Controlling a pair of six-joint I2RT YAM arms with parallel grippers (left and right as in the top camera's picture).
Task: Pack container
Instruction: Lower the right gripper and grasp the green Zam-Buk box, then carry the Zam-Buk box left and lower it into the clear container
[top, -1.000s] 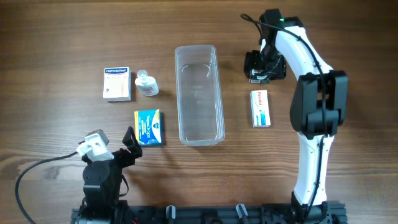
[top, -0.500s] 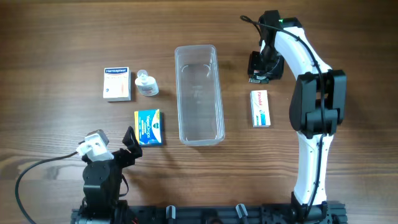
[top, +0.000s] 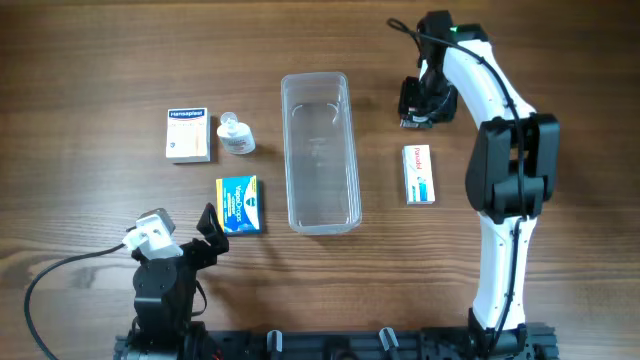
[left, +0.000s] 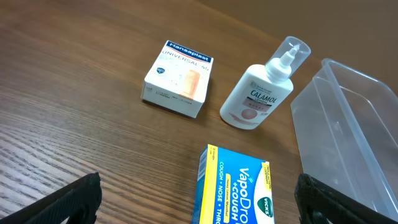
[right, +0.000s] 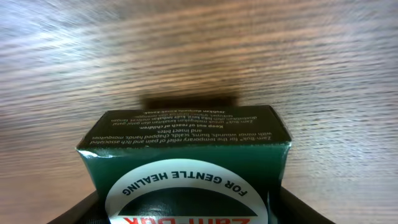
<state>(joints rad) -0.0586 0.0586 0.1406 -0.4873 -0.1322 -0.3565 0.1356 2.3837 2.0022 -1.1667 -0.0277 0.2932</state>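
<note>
right tool (right: 191, 209) half-closed, apparently gripping green box (right: 186, 134)

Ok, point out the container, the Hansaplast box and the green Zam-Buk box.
container (top: 320, 165), overhead view, on its bare clear floor.
Hansaplast box (left: 178, 76), left wrist view, on its printed top face.
green Zam-Buk box (right: 186, 132), right wrist view, on its small-print face.

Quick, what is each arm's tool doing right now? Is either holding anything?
Left tool: open, holding nothing.
Right tool: closed on the green box.
</note>
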